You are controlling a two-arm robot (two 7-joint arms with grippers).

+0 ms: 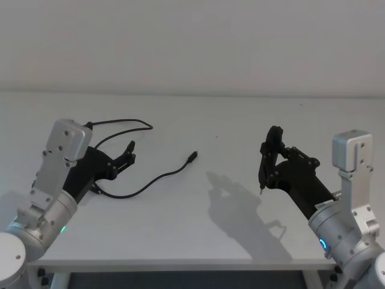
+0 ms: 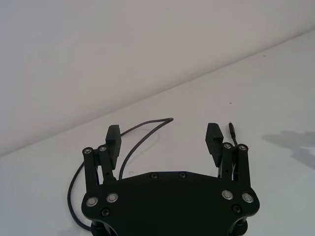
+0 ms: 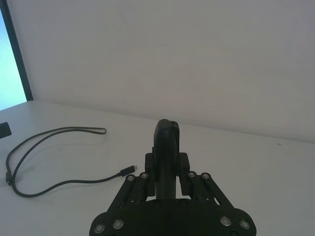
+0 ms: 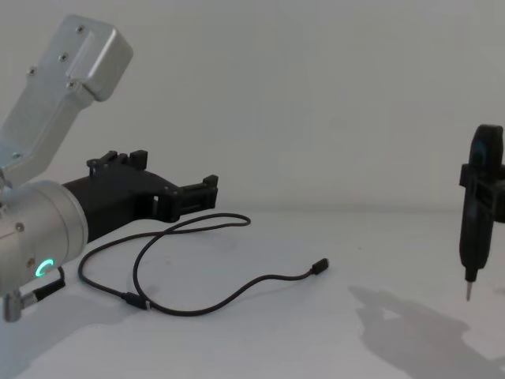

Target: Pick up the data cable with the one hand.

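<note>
The data cable (image 1: 162, 177) lies in loose black loops on the left half of the white table (image 1: 240, 120), with one small plug (image 1: 192, 156) pointing toward the middle. It also shows in the chest view (image 4: 237, 296) and both wrist views (image 2: 142, 129) (image 3: 54, 132). My left gripper (image 1: 130, 152) hovers open just above the loops, nothing between its fingers (image 2: 212, 135). My right gripper (image 1: 267, 158) is raised over the right side, far from the cable, shut on a black pen-shaped tool (image 4: 472, 253) with a metal tip pointing down.
The table's front edge (image 1: 180, 262) runs close below both arms. A plain wall (image 1: 192, 42) stands behind the table's far edge. The right arm casts a shadow (image 1: 240, 205) on the table's middle.
</note>
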